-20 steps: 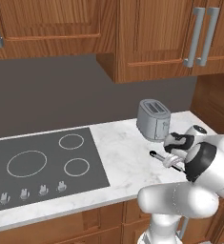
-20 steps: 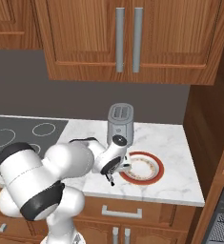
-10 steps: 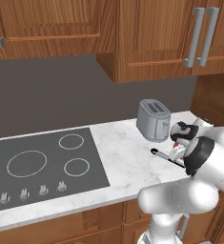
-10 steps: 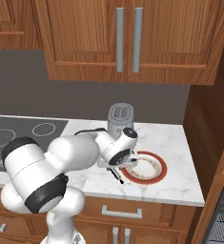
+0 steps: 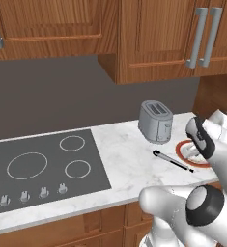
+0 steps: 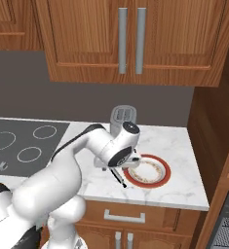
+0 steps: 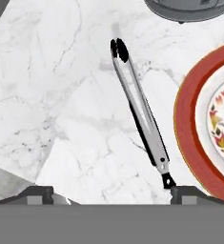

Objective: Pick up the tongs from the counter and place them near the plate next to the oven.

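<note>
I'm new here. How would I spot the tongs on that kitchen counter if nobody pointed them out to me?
Find the marble counter right of the black cooktop, where a silver toaster stands at the back. In front of it lies a red-rimmed plate, and the tongs lie flat beside that plate, on its cooktop side. They are the one long, thin, silver-and-black utensil there.

- Tongs (image 7: 141, 114): flat on the counter (image 5: 129, 169), just beside the plate (image 6: 148, 170), on its cooktop side.
- Toaster (image 5: 155, 121): on the counter, behind the tongs.
- Cooktop (image 5: 37, 166): well left of the toaster.
- Cabinets (image 6: 128, 41): above the counter.
</note>
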Controlling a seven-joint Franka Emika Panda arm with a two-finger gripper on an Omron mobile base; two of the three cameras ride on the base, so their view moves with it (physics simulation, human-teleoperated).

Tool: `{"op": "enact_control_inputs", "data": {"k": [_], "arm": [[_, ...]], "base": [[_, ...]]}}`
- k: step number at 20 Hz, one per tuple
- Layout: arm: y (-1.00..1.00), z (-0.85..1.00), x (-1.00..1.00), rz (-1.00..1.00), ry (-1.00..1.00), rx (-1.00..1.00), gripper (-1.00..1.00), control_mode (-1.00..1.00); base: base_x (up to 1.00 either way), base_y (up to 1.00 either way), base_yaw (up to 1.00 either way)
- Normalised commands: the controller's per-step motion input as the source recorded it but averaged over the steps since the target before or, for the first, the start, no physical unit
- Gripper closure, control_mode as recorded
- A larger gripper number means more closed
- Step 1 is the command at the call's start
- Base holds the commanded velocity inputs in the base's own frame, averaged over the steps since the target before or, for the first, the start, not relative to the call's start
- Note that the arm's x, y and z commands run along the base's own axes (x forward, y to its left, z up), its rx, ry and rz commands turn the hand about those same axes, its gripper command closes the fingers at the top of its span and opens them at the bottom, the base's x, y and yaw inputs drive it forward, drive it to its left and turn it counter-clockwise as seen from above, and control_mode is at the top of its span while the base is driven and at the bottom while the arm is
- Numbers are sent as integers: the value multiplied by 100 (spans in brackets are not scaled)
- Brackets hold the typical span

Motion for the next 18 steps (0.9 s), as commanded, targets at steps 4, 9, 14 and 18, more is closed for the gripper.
{"op": "enact_control_inputs", "data": {"k": [4, 9, 14, 18], "arm": [[0, 88, -71, -4, -7, -2, -100, -100], [0, 72, -74, -4, -16, -2, -100, -100], [0, 47, -53, -4, -23, -2, -100, -100], [-18, 20, -34, -2, -26, 0, -100, -100]], "base": [[0, 0, 0], [0, 0, 0], [0, 0, 0], [0, 0, 0]]}}
